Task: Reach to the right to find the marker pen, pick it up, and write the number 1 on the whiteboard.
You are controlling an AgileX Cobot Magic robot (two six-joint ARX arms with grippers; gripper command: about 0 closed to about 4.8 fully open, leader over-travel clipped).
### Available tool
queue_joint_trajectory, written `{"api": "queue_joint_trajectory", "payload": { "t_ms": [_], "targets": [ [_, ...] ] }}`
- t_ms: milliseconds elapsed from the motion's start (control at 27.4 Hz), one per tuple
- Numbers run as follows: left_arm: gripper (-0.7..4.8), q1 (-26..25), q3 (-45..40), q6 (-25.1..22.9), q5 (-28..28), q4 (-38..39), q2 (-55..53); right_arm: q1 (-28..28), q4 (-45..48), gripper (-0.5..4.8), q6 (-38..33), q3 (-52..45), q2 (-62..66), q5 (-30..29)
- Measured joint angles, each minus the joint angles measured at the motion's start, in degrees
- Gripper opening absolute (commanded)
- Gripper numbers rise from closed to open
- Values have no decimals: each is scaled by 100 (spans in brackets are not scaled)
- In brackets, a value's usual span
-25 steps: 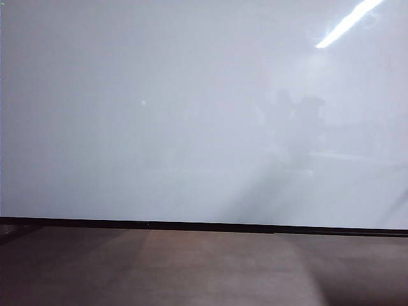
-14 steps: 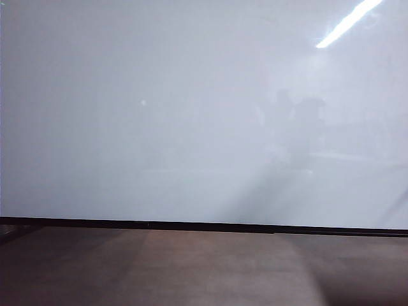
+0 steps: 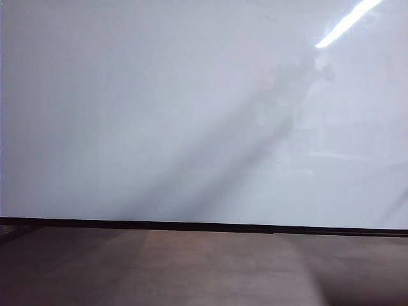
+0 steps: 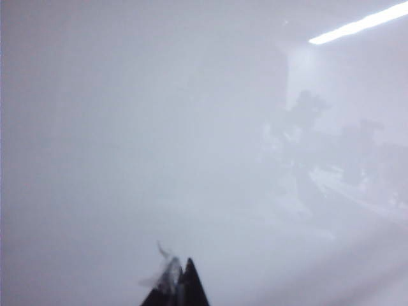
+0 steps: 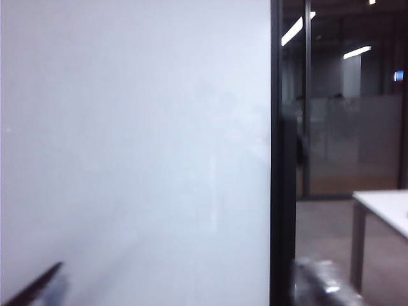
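Since the whiteboard (image 3: pixel 127 115) fills pretty much every view, I'm flying half blind here. The marker pen isn't in any of my pictures, so I honestly can't say where it sits, only that the task puts it off to the right.

That's my biggest worry. Sweeping the right arm sideways with nothing to aim at could clip the board's black edge (image 5: pixel 275 159), which runs right through the right wrist view, or knock the pen away before I spot it. The board is glossy too, so the ceiling-light glare (image 3: pixel 347 22) and the murky reflections could fool me into chasing something that isn't there.

Surface-wise, the board is flat, smooth and shiny, with a thin black strip (image 3: pixel 191 225) along the bottom. Below that is a dull brown surface (image 3: pixel 191 268), matte and bare in the exterior view. Past the board's edge, the right wrist view catches a pale table (image 5: pixel 386 207) in the room beyond.

Right gripper (image 5: pixel 182 280) faces the board near that edge, fingers spread wide, holding nothing. Left gripper (image 4: pixel 178 284) points at the board, dark pointed tips pressed together, looks closed and empty to me. A slim pen would likely slip if I grab it off-centre.
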State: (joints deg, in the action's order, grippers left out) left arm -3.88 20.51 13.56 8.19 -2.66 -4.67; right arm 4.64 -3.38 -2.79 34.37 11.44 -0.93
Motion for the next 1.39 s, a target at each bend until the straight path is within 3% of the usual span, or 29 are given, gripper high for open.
{"api": "queue_joint_trajectory", "payload": {
  "t_ms": [365,511,657,803,949,1131,1241,1387],
  "targets": [
    [-5,0,1926,-17,232,387,-1755,9,369,436,162,1978,2509,-214],
    [-5,70,2509,-533,525,326,-2339,175,376,436,267,2087,2907,-210],
    [-5,546,2730,-870,507,232,-2820,850,304,436,297,2087,3108,-363],
    [-5,1202,2892,-885,433,190,-3471,1744,568,432,275,1860,3541,-1082],
    [-5,2221,2970,-1163,-144,295,-3834,1991,1338,436,74,1200,4105,-1276],
    [-5,3630,3032,-2079,-940,-197,-4391,2149,2350,438,50,833,5108,-1261],
    [-5,3952,3023,-2437,-1084,-289,-4835,2107,3034,465,52,846,5877,-1305],
    [-5,4155,3023,-2524,-850,-761,-5486,2135,3519,479,94,824,6795,-1189]
  ]
}}
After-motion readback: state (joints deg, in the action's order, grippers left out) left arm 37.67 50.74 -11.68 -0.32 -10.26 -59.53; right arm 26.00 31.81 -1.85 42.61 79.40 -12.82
